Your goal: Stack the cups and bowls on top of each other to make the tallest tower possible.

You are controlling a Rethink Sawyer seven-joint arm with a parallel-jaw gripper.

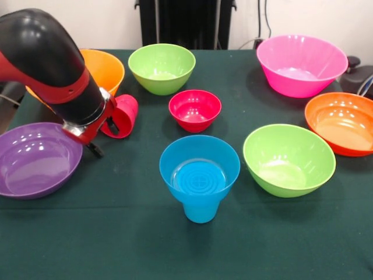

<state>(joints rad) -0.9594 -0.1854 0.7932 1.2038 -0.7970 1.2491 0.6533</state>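
Red cup (122, 115) is on the table beside the pincer (111, 125), tipped on its side just in front of the yellow-orange bowl (105, 69).

Small blue bowl (200, 165) sits on the sky-blue cup (200, 211) mid-table (116, 245), small red bowl (194, 109) right behind it. Lime green bowls (162, 67) (289, 158), pink (301, 64), orange (342, 122) and purple (36, 158) ones are spread around separately.

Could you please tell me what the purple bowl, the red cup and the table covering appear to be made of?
The purple bowl looks like glossy moulded plastic: its inside shows bright light reflections. The red cup, at the gripper, seems the same smooth plastic, though partly hidden. The table covering looks like matte dark green cloth, with no shine.
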